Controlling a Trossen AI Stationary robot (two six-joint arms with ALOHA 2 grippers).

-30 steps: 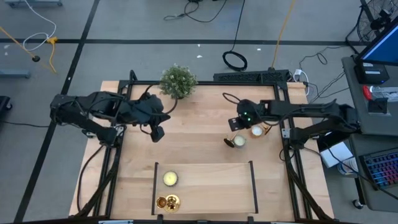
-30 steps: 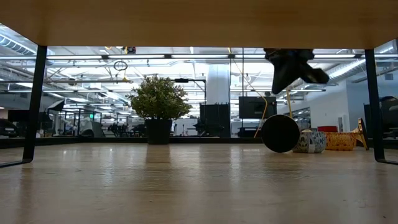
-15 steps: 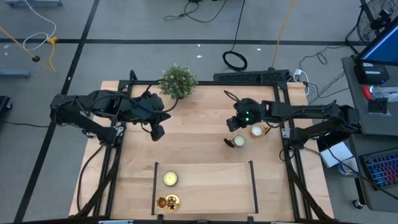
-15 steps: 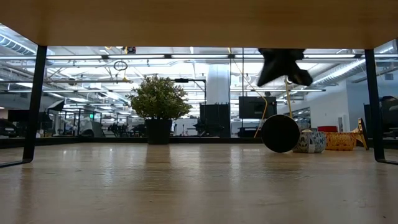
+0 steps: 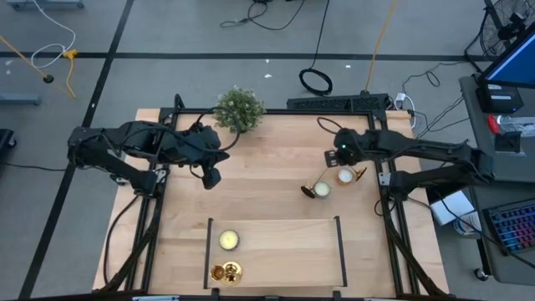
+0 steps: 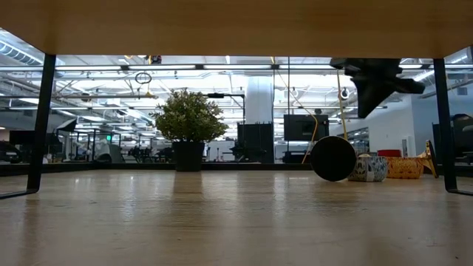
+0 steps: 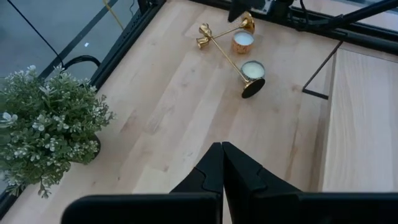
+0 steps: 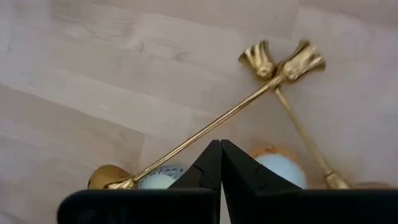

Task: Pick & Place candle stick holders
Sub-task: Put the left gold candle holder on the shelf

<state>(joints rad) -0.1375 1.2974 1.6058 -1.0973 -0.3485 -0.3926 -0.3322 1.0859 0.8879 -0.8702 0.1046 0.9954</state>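
Two gold candle stick holders lie on their sides at the table's right, crossed near their cup ends: one (image 8: 205,124) with its round base (image 5: 308,191) toward the table's middle, the other (image 8: 305,134) beside it. My right gripper (image 8: 221,149) hangs shut above them and touches nothing; the low view shows it (image 6: 375,89) clear of the table. A third holder (image 5: 226,272) stands near the table's front edge. At the left, my left gripper (image 5: 211,178) waits shut in the air, its fingers closed and holding nothing (image 7: 222,155).
Two small candle jars (image 5: 321,189) (image 5: 344,176) sit against the lying holders, and a third (image 5: 229,241) stands by the upright one. A black rail frame (image 5: 338,242) borders the front area. A bushy potted plant (image 5: 239,109) stands at the far edge.
My right gripper has swung toward the table's right edge, still shut and above the table, uncovering the stem of the holder it stood over. The holders and jars have stayed where they were.
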